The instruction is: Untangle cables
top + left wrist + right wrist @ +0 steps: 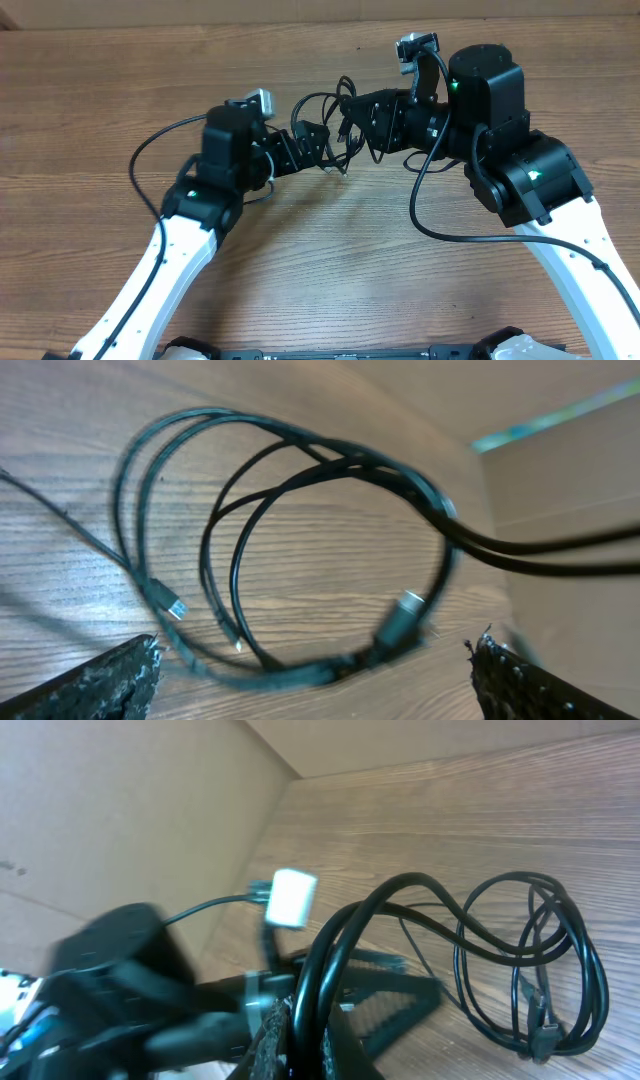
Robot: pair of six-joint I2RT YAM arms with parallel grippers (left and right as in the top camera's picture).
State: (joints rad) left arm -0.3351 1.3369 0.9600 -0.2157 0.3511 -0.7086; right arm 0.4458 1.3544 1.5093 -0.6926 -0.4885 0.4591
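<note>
The overhead camera hangs high above the counter (pixel 100 80) and looks down at a slant. It takes in both arms, from the near edge up to the knot of cables (pixel 335 105) in the middle. The left wrist camera sits low and close, facing forward and down between its own fingertips (pixel 100 680) at the same cables (pixel 330 455). The right wrist camera, tilted and just as near, looks past the right hand (pixel 305 1045) across those cables (pixel 480 955) toward the left arm (pixel 110 970), which the overhead view also shows.
</note>
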